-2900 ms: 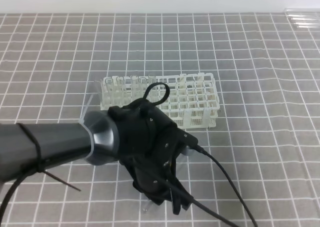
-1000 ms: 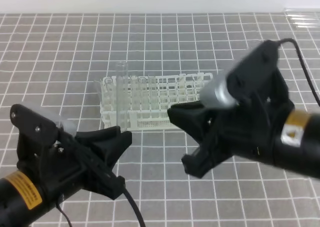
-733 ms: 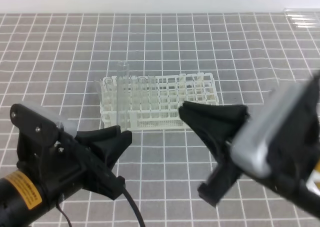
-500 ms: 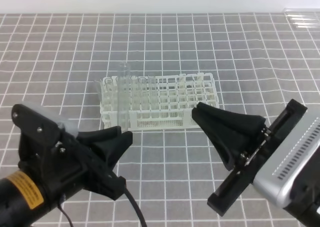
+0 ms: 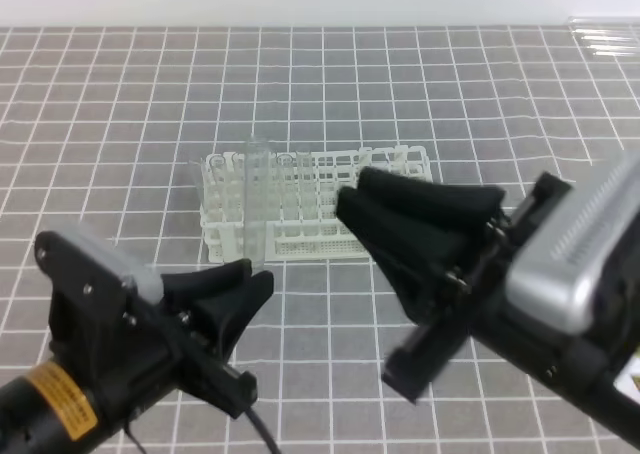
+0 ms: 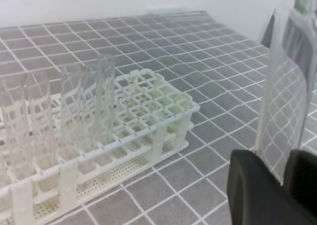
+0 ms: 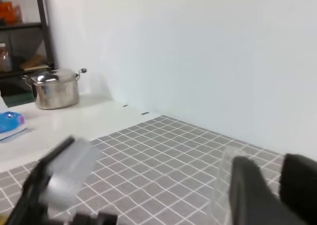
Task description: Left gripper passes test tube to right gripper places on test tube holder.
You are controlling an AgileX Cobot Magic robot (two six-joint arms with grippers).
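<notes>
Grid mat [image 5: 450,94] around test tube holder [image 5: 400,189]

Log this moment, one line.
phase: pre-handover | left gripper: holds test tube upright | right gripper: open, empty | test tube holder: behind

No words or numbers can be read anywhere. The left arm [image 5: 45,414], near on the left, has a yellow label [image 5: 52,395] with dark marks, but they are too small to read. A bit of another yellow label [image 5: 630,376] peeks out on the right arm [image 5: 570,364], near on the right.
</notes>
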